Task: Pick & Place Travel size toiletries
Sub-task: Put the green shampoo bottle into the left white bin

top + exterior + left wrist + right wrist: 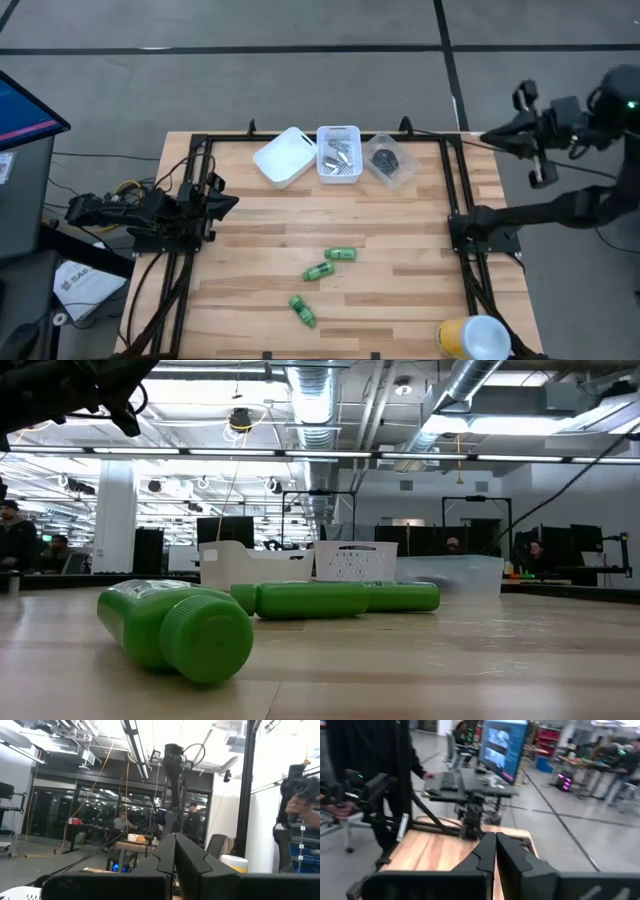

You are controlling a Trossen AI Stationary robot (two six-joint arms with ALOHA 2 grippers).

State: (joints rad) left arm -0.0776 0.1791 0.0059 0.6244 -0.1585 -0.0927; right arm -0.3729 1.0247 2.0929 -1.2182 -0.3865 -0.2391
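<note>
1. Three green bottles lie loose on the desk [400, 300], all on their sides and well short of the row of bins at the desk's far edge. The first green bottle [341, 255] is nearest the meshed white bin [339, 153], with its long axis running across the desk.
2. The second green bottle [318, 271] lies just beside the first, farther from the meshed white bin and tilted on a diagonal. The third green bottle [302, 310] lies farthest of the three from that bin.
3. The meshed white bin holds silvery tubes. The clear tub [389, 160] beside it holds a black pot, and the plain white bin [285, 156] stands on the other side.
4. The left claw [222, 203], fingers pressed together in its wrist view, hovers over the desk's left edge, closer to the bottles.
5. The right claw [492, 137] hangs off the desk's right far corner, fingers likewise together, well apart from the bottles.
</note>
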